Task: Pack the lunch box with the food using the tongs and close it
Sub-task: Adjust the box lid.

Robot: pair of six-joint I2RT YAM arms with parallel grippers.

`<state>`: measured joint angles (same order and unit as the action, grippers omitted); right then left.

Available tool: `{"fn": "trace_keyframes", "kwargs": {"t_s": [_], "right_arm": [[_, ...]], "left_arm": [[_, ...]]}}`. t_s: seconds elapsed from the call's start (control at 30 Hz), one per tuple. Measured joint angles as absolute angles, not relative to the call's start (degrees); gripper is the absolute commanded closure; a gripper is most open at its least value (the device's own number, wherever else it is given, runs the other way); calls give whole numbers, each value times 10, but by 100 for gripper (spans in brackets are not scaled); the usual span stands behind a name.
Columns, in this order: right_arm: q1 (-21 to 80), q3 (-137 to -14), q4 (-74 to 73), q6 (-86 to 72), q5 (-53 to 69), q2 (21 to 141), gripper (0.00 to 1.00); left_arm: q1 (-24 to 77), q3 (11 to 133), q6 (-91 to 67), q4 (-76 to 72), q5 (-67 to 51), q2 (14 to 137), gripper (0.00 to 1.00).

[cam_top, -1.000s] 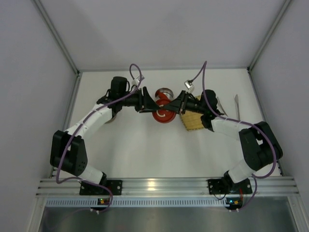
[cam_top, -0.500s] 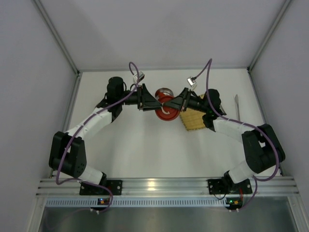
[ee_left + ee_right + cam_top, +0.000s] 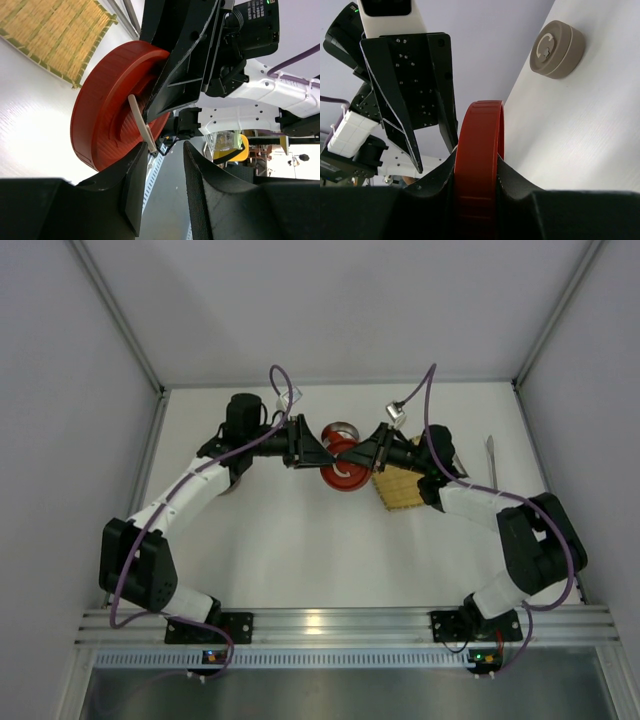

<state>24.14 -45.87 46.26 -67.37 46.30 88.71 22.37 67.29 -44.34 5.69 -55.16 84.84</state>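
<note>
The table is plain white and boxed in by pale grey walls on the left, far and right sides. A ribbed aluminium rail runs along its near edge, where my arms are bolted.

My left claw reaches in toward the middle of the far edge. Its jaws stand partly apart, with a clear gap and nothing gripped. A cream bar on the red lid ends right at one finger.

From my right wrist I see a grey-beige round piece lying flat on the table beyond the lid.

The lunch box sits just behind the lid, near the middle of the far edge. I can't make out the food.

My right claw is clamped tight on the lid's rim and holds it up roughly level.

Beside it lies the yellow bamboo mat. The tongs lie alone near the right edge.
</note>
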Motion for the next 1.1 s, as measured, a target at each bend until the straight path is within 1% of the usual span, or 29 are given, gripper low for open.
{"fn": "trace_keyframes", "kwargs": {"t_s": [0.27, 0.67, 1.1], "right_arm": [[242, -459, 469, -686, 458, 888, 100], [241, -458, 501, -708, 435, 889, 100], [241, -462, 577, -822, 351, 925, 100]], "left_arm": [[226, 684, -435, 77, -537, 849, 62], [218, 686, -506, 27, -552, 861, 62], [227, 765, -446, 83, -457, 881, 67]]}}
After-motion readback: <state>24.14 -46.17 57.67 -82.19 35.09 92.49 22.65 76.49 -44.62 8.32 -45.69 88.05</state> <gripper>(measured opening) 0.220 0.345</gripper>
